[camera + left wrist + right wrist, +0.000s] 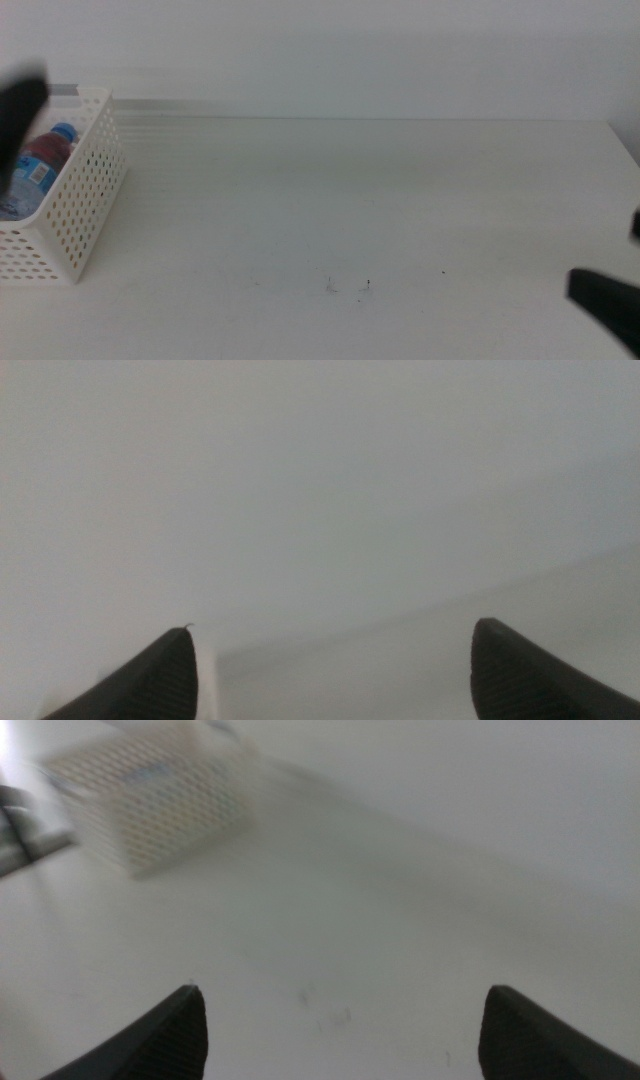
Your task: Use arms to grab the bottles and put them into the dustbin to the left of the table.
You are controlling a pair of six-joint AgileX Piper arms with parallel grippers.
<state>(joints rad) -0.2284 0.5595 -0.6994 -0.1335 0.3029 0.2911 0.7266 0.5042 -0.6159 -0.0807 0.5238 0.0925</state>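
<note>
At the table's left edge stands the dustbin (75, 215), a white basket with round holes, blurred in the right wrist view (160, 805). Inside it lies a blue-capped bottle (45, 155) with a reddish body and a blue-white label. A dark blurred part of the left arm (20, 100) hangs over the dustbin's far left side. My left gripper (330, 660) is open with nothing between its jaws and faces a blank pale surface. My right gripper (345, 1020) is open and empty, well above the table (350, 200), and shows as a dark shape (608, 298) at the bottom right.
The white tabletop bears only a few tiny dark specks (368, 286) near the front middle. A pale wall rises behind the table's far edge.
</note>
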